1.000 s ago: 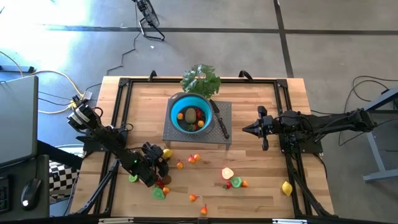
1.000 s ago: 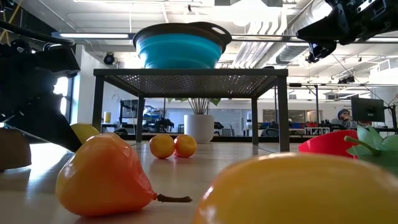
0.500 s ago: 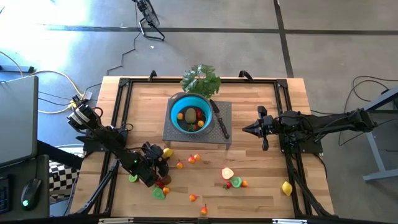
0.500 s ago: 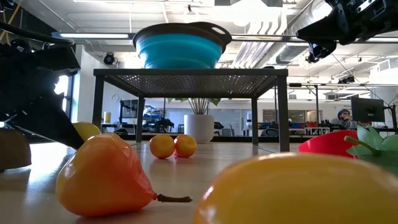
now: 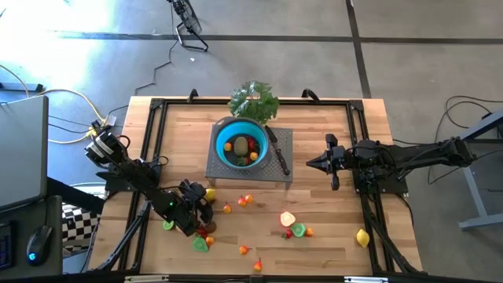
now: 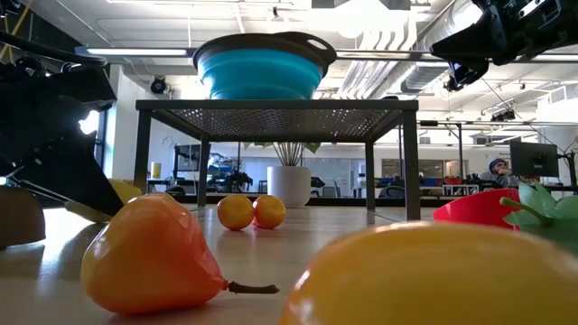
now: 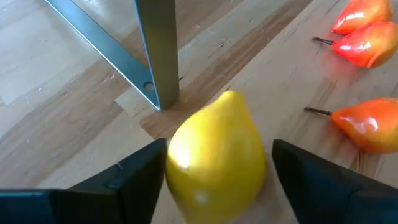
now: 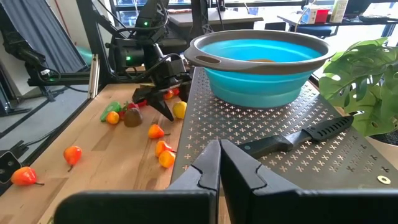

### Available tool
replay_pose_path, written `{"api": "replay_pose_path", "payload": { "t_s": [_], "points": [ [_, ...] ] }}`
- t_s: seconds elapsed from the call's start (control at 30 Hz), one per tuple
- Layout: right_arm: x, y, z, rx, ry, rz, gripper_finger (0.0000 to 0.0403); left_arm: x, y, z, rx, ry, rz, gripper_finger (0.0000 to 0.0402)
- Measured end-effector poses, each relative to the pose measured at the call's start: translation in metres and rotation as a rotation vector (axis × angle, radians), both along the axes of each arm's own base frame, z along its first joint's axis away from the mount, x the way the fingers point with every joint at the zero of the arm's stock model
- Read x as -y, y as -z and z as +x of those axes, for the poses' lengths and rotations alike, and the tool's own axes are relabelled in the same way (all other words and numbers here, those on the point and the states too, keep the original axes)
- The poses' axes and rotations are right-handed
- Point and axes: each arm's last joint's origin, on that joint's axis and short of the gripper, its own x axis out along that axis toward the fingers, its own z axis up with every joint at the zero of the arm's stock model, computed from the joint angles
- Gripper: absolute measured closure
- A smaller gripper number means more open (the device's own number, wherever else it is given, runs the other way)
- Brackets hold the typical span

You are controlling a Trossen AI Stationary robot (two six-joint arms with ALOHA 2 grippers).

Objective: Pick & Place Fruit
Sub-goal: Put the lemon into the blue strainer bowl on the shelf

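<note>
Left wrist view: left gripper spread wide, yellow fruit sitting between its fingers on the counter, not yet pinched. Looks like the grasp step; next it needs to close, lift, carry to the blue bowl. Right gripper closed, idle beside the bowl's stand.

Nothing here can be read: no legible lettering, brand or number shows on anything on the bench or in the room behind it. The bottles on the far desk carry labels, but they are too small to make out.
</note>
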Motion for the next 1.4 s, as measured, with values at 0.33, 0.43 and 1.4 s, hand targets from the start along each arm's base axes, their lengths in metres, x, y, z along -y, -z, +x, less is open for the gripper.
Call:
{"api": "replay_pose_path", "payload": {
  "t_s": [0.33,0.43,1.4],
  "points": [
    [0.0,0.0,0.0,0.0,0.0,0.0,0.04,-0.003,0.0,0.0,0.011,0.012,0.095,0.0078],
    [0.0,0.0,0.0,0.0,0.0,0.0,0.04,-0.011,0.004,0.0,-0.012,-0.009,0.092,0.0077],
    [0.0,0.0,0.0,0.0,0.0,0.0,0.04,-0.025,0.008,0.011,-0.064,-0.005,0.022,0.0098]
  ]
}}
